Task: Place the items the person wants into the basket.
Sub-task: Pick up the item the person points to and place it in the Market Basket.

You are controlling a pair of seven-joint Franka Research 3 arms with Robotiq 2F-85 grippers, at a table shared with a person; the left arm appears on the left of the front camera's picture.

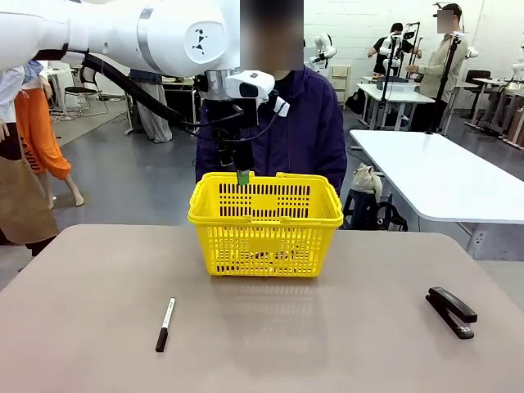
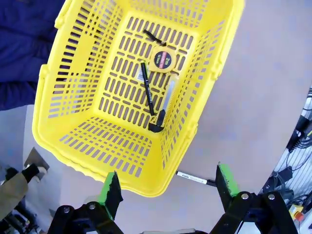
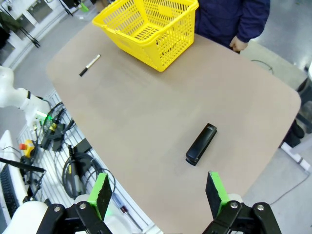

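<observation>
Inside basket (image 2: 87,92): tape measure (image 2: 163,59), pen (image 2: 147,88), utility knife (image 2: 163,108).

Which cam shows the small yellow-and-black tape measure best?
Left wrist view: it looks straight down into the bright yellow plastic basket, so the small yellow-and-black tape measure lies clearly on its floor. Front and right wrist views give only the basket's lattice walls.

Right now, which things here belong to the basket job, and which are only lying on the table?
Job: basket; inside it, tape measure, black pen, utility knife.
Lying about: marker, black stapler, both on the table.
</observation>
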